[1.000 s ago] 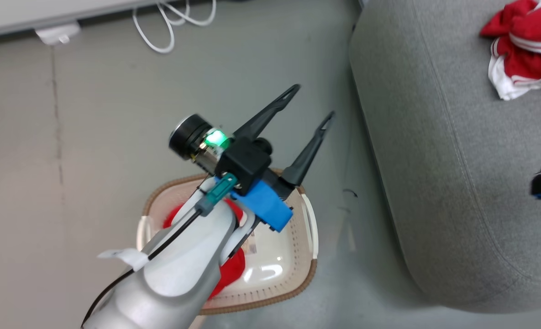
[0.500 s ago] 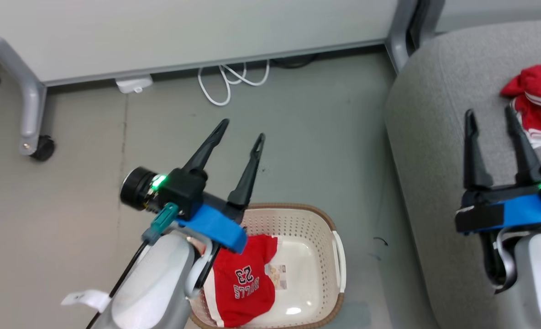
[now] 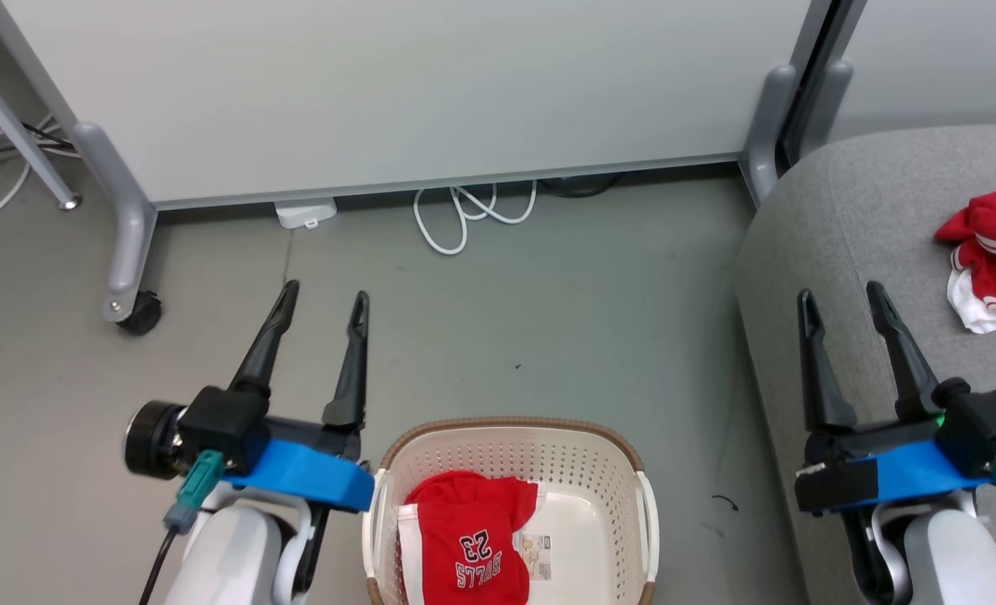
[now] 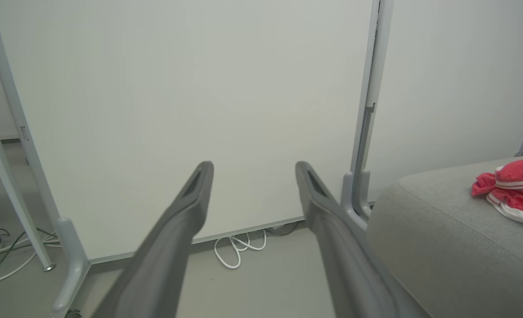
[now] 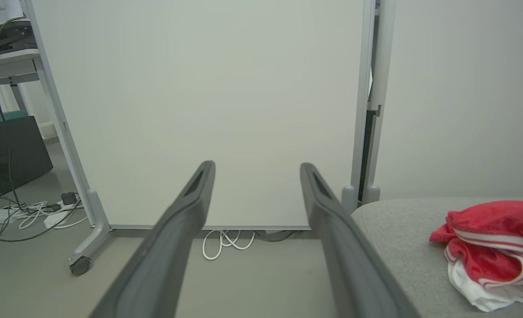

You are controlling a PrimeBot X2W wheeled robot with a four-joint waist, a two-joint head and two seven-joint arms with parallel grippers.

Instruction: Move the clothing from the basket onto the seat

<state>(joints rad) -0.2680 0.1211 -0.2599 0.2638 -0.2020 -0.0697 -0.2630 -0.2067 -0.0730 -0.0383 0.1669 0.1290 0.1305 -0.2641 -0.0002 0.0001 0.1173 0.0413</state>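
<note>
Left gripper (image 3: 326, 291) and right gripper (image 3: 839, 291), both spread and empty.
We hold our arms at the lower corners, fingers pointing up-frame; a red jersey (image 3: 468, 546) lies in the basket (image 3: 506, 423), bottom centre, other clothing (image 3: 989, 252) on the seat (image 3: 851, 218), right.

The head view tilts up (the pale partition (image 3: 464, 84) now stands across the top). The left pincer (image 3: 325, 291), a second ago slanting across the basket (image 3: 510, 423), now stands left of it, uncovering the red jersey (image 3: 468, 542). The right pincer (image 3: 839, 291) has come up over the edge of the seat (image 3: 851, 218).
</note>
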